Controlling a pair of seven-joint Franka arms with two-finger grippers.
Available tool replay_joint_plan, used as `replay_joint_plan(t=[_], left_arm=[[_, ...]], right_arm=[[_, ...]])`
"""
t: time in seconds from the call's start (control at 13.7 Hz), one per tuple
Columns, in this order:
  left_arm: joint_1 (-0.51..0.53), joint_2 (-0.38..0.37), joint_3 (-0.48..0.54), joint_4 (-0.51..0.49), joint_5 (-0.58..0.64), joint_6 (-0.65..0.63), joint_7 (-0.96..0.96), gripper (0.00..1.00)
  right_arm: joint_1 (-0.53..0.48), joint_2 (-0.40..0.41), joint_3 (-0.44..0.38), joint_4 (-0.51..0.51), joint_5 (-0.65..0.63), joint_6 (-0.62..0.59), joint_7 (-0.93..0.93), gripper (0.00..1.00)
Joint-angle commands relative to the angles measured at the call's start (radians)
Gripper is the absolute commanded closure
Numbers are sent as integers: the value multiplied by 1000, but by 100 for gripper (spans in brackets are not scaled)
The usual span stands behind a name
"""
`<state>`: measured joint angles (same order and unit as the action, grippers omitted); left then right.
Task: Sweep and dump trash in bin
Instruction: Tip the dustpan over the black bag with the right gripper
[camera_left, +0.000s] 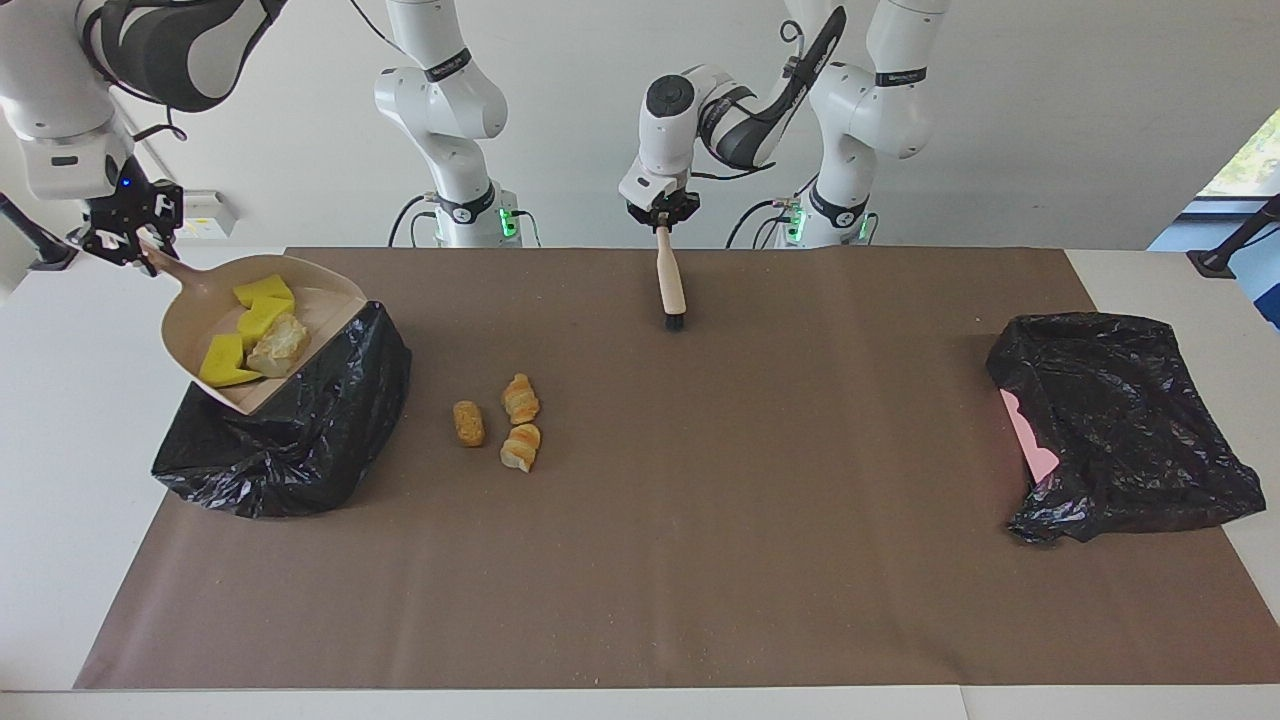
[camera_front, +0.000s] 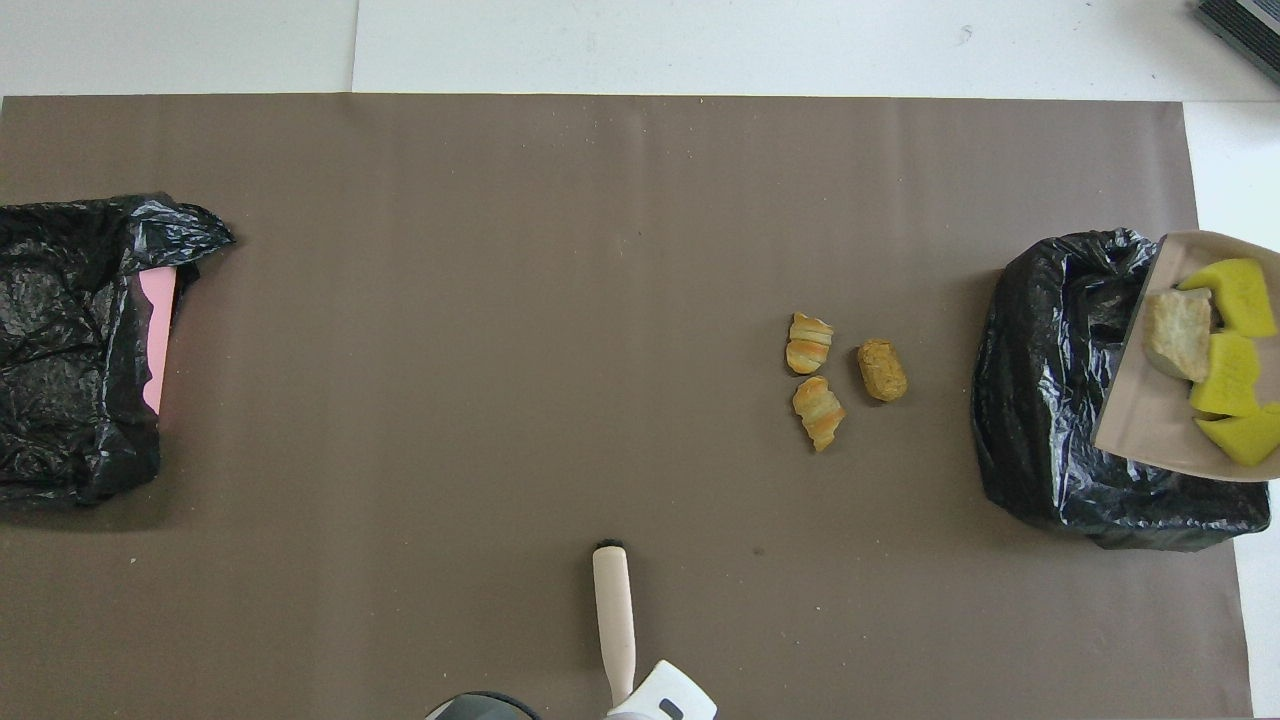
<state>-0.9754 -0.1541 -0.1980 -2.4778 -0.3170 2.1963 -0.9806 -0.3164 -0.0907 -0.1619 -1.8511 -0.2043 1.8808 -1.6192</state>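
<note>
The right pincer (camera_left: 135, 252) is clamped on the handle of the dustpan (camera_left: 195, 315), held tilted over the black-lined bin (camera_left: 300, 430) at the right arm's end of the surface; in it lie yellow chunks (camera_left: 262, 318) and a beige lump (camera_left: 280, 345), probably light and prone to slide. Three scraps (camera_left: 505, 425) lie on the mat near that bin. The left pincer (camera_left: 662, 226) is closed on the brush (camera_left: 670, 285), stiff-handled, gripped at the top.

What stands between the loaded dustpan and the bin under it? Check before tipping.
Nothing visible. The right gripper holds the dustpan by its handle over the black-lined bin, whose mouth looks open. The yellow chunks and the pale lump lie in the pan.
</note>
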Motion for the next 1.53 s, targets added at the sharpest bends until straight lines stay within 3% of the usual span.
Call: replay_joint_plan(t=[0.0,0.22,0.29,0.37,0.44,0.51,0.58,0.8,0.95,1.17,1.46], left_arm=[[-37,8,17,-32,-25,66,-27,100],[-26,10,17,-32,-30,56,-15,100],[-25,8,17,-30,-30,49,-12,94],[-20,8,17,-24,-31,36,-9,73],[-17,7,20,-18,-34,27,-9,33],[-11,5,26,-12,-34,25,-1,6],[12,5,28,6,-33,22,8,0],[142,25,28,126,-8,-102,159,0],[234,50,28,221,92,-197,235,0],[390,51,28,319,225,-219,360,0],[618,91,29,521,283,-320,609,0]], right_arm=[[-17,28,13,1,-99,96,-108,100],[-6,57,13,-7,-154,124,-136,100],[-7,63,15,-19,-173,156,-178,100],[-3,63,13,-32,-190,187,-215,100],[3,63,15,-39,-222,205,-231,100],[22,63,15,-42,-275,222,-232,100],[39,68,15,-51,-326,237,-232,100],[62,72,16,-71,-417,281,-249,100],[80,77,18,-71,-470,282,-264,100],[111,77,21,-71,-572,302,-289,100],[151,74,30,-69,-733,297,-317,100]])
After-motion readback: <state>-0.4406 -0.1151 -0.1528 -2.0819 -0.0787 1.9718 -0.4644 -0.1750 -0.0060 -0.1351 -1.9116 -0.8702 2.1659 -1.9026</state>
